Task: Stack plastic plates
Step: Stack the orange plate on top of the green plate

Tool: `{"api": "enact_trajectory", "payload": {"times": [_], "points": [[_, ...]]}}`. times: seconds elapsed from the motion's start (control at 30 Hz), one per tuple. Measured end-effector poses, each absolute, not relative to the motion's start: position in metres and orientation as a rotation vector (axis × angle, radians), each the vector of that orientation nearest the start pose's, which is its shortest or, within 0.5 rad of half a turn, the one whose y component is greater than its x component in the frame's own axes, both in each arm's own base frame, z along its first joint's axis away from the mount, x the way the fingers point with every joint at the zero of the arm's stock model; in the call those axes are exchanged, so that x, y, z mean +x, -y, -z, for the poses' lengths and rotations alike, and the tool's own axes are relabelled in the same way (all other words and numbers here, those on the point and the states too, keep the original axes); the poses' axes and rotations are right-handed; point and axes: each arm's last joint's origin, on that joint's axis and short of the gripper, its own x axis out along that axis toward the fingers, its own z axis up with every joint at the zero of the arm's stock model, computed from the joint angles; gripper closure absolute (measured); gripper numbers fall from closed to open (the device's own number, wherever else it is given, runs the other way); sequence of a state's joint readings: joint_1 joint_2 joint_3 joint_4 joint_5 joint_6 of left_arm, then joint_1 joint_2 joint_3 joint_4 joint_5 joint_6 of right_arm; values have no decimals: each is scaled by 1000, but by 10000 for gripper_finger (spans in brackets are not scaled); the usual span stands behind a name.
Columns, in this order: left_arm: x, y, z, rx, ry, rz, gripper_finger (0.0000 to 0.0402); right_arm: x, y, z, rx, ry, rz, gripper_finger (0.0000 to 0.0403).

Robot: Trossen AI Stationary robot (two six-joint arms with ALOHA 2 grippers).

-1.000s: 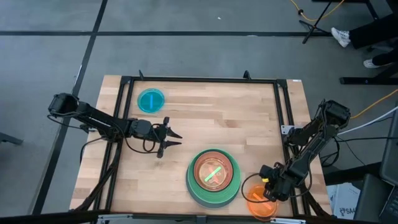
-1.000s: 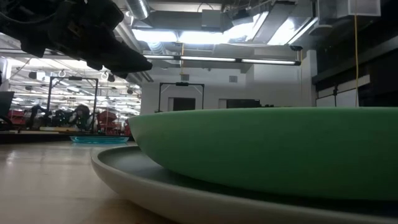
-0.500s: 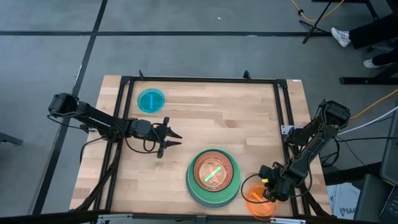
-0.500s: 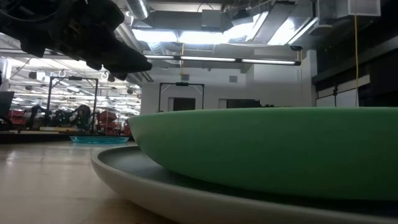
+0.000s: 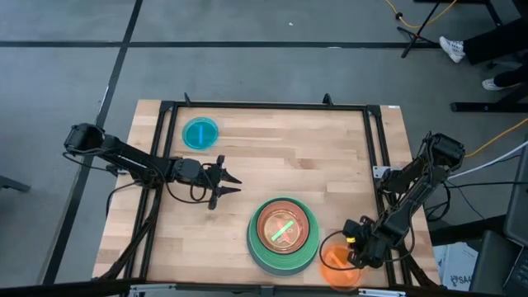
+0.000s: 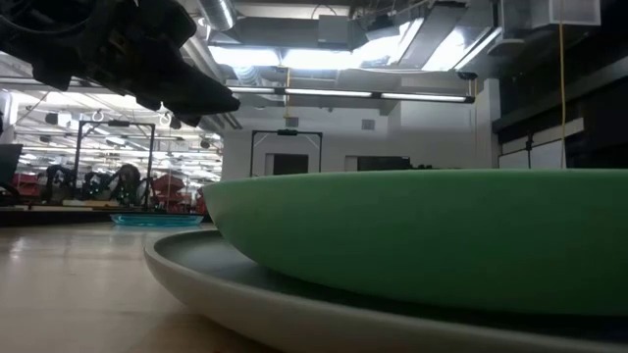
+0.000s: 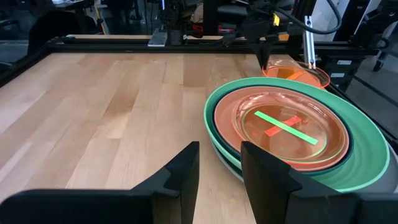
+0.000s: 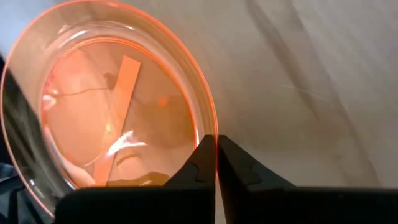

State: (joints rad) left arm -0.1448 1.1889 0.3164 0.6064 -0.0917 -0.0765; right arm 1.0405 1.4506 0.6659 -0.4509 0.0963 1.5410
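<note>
A stack of plastic plates stands near the table's front edge. A grey plate is at the bottom, with a mint green one on it and smaller plates nested on top. A cyan plate lies flat at the far left. An orange translucent plate sits right of the stack, and my right gripper is shut on it. My left gripper hovers open at mid-left of the table, pointing toward the stack, with nothing between its fingers. My right gripper pinches the orange plate's rim between its two fingers, one finger over the plate's inside and one outside. It has the rim on the plate's far right side and comes slanting down from the table's right. Whether the plate is clear of the table, I cannot tell.
A black metal frame runs round the tabletop. Bare wood lies between the cyan plate and the stack. The orange plate sits close to the table's front right corner and the frame's right rail.
My right gripper has shut on the orange plate's rim. The plate has shifted a little toward the stack, and its outline looks narrower from above.
</note>
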Motion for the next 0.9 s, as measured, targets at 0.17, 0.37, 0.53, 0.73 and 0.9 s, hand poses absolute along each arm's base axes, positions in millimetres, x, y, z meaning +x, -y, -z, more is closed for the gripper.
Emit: {"api": "enact_trajectory", "payload": {"times": [0.17,0.37,0.53,0.73,0.9], "points": [[216,29,-174,-45,-266,43,290,123,-205,-145,646,-1340,126,402],[217,29,-175,-46,-258,43,290,126,-211,-148,703,-1318,65,403],[217,29,-175,-46,-254,43,290,130,-218,-153,761,-1285,4,403],[217,29,-175,-46,-251,43,290,139,-225,-167,748,-1203,-31,403],[217,29,-176,-47,-248,43,290,155,-225,-180,728,-1126,-60,403]]}}
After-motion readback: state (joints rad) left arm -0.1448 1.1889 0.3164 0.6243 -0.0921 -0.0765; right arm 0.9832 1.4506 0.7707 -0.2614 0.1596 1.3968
